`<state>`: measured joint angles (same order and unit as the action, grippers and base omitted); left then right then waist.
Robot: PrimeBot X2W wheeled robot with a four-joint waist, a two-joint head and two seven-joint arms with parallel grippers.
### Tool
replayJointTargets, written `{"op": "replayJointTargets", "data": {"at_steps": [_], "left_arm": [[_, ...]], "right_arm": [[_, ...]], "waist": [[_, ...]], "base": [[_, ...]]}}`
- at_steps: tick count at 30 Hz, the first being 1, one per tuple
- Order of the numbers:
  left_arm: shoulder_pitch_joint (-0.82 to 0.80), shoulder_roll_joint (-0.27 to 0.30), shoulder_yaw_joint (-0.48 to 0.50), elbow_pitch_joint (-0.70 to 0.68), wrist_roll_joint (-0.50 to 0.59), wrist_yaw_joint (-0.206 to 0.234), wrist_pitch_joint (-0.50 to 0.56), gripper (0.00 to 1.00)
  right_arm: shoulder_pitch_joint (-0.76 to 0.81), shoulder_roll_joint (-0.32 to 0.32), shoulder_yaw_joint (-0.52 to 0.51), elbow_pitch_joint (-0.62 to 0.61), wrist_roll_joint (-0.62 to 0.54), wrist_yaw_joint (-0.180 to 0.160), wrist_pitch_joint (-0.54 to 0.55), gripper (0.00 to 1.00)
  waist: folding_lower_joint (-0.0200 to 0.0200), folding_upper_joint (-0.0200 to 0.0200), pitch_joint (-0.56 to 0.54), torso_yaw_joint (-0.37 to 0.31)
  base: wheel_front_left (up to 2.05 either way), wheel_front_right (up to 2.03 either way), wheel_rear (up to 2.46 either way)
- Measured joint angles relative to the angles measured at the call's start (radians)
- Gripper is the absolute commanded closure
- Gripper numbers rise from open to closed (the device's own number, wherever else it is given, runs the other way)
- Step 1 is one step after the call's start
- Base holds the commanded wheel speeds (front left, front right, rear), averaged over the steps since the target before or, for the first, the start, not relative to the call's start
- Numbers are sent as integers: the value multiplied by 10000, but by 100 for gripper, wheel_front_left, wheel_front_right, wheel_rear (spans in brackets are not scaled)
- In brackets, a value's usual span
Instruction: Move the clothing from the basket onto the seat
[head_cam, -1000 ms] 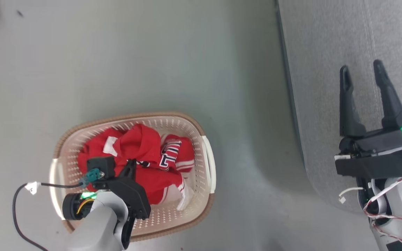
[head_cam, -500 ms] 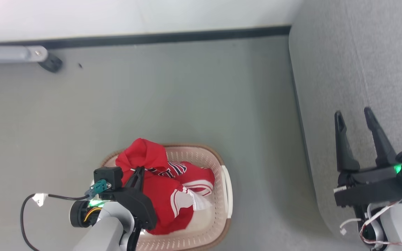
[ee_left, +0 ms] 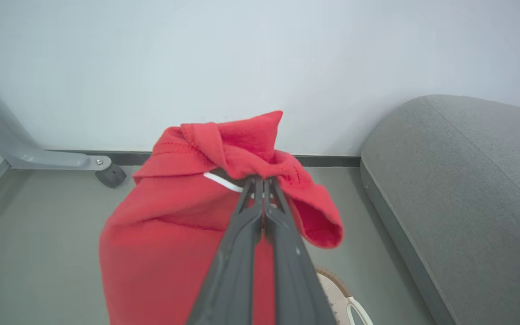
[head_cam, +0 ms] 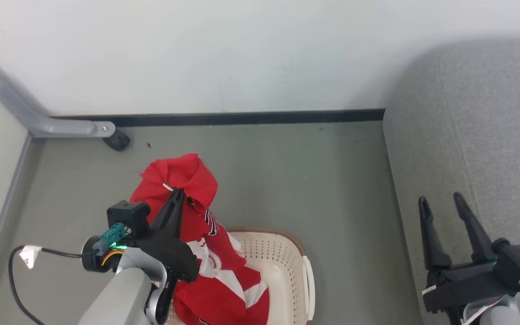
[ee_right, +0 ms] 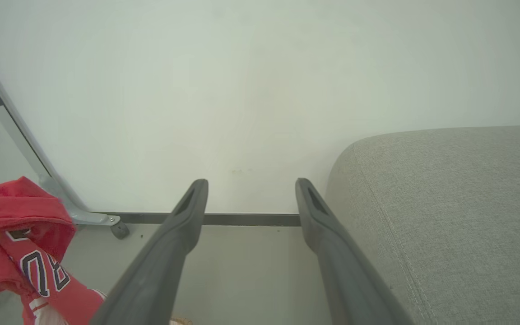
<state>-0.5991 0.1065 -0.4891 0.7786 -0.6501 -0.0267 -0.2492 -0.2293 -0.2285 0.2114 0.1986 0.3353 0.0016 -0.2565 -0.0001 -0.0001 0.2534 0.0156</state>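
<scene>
Clothing [head_cam: 188, 176] hangs from my left gripper [head_cam: 178, 194], clamped tight on it, its tail trailing into the basket [head_cam: 287, 257] below. My right gripper [head_cam: 440, 198] stands spread apart, empty. Lifting is under way; next, I judge, the fabric must clear the rim before I carry it rightward onto the seat [head_cam: 490, 135].

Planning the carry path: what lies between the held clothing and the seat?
Bare grey floor, as the head view shows, from the clothing to the seat. The basket sits under the clothing's lower end.
</scene>
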Motion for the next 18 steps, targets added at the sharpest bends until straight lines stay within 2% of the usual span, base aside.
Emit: {"op": "replayJointTargets", "data": {"at_steps": [10,18], "left_arm": [[598,242,-8,-2372,594,-98,-2,100],[1371,190,-571,-3848,980,-276,-4,100]], "right_arm": [[645,290,351,165,2,73,0,0],[1086,387,589,201,2,104,0,0]], "waist": [[0,0,-1175,96],[0,1,-1813,-81]], "base": [[0,0,0],[0,0,0]]}}
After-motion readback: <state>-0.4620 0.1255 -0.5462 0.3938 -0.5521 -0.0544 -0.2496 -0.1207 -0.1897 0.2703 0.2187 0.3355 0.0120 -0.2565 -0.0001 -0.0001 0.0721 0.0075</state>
